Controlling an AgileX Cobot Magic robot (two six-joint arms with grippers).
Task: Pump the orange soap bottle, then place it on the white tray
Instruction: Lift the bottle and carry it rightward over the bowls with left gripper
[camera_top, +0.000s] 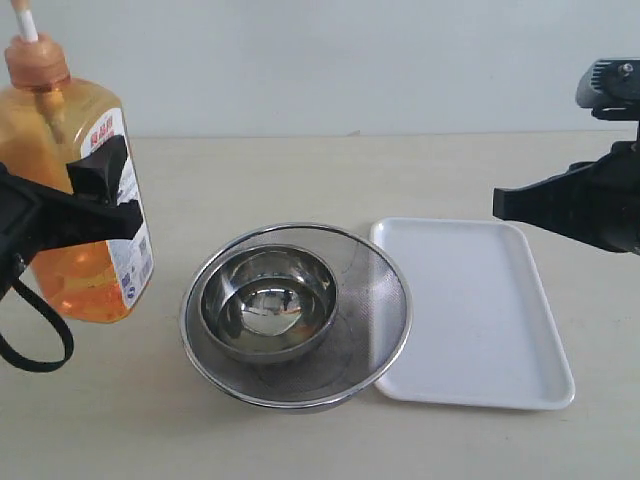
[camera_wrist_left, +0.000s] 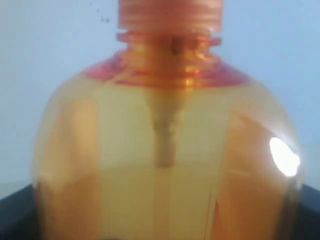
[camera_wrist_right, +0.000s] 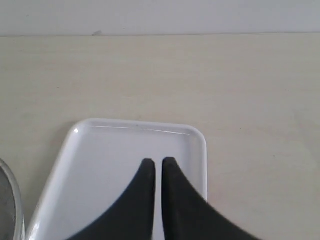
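Observation:
The orange soap bottle (camera_top: 60, 190) stands tall at the far left, its white pump stem (camera_top: 26, 22) running out of the top of the exterior view. My left gripper (camera_top: 108, 195) is shut on its body, black fingers (camera_top: 70, 215) clamped across the label. The bottle (camera_wrist_left: 165, 150) fills the left wrist view. Whether its base rests on the table I cannot tell. The white tray (camera_top: 480, 330) lies flat right of centre with nothing on it. My right gripper (camera_top: 503, 204) hovers over the tray's far right edge, shut on nothing. The right wrist view shows its tips (camera_wrist_right: 158, 163) together above the tray (camera_wrist_right: 115, 150).
Between the bottle and the tray sits a small steel bowl (camera_top: 268, 300) nested inside a wider steel mesh bowl (camera_top: 375, 300), which touches the tray's left edge. The beige table (camera_top: 300, 170) runs back to a pale wall.

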